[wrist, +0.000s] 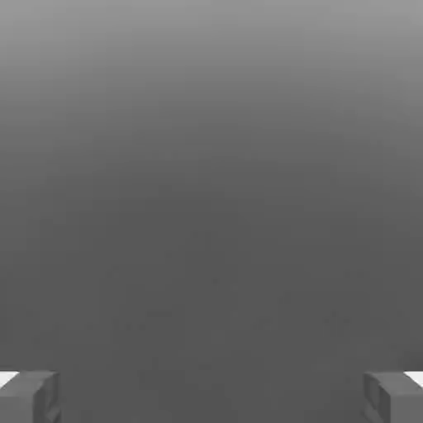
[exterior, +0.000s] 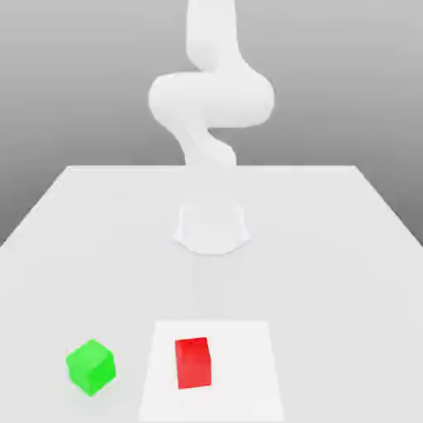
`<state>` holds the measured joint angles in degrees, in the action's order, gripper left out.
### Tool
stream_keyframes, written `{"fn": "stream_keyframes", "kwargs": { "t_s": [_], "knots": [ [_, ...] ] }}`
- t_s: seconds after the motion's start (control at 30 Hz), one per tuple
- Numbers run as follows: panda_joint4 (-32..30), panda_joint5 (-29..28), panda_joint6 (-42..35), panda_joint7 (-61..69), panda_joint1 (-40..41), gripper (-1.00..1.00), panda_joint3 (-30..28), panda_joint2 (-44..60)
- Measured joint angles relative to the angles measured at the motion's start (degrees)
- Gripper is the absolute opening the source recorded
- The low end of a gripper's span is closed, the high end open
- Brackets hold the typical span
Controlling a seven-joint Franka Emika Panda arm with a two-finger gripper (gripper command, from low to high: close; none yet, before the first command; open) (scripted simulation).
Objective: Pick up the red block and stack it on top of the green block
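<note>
Jaws wide open, empty; I read approach not begun: next, descend over red block [exterior: 193,362], beside green block [exterior: 90,367]

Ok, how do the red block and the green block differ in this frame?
The red block sits squarely, one flat face toward the exterior camera; the green block is turned, showing a corner edge. The red block rests on a brighter white patch of the table; the green block sits beside it, on the exterior view's left. The red block looks taller than wide; the green looks cube-like. Both stand free on the table, unstacked.
</note>
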<state>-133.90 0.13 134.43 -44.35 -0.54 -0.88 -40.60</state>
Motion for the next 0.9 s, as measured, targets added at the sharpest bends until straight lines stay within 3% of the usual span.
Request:
{"fn": "stream_keyframes", "kwargs": {
  "t_s": [0.7, 0.9],
  "knots": [
    [-17.76, 1.32, 22.27, 12.59, -1.33, 0.00, -4.51, 43.96],
    [-16.93, 3.64, 32.17, 14.79, 0.23, 0.00, -2.48, 56.39]
  ]
}}
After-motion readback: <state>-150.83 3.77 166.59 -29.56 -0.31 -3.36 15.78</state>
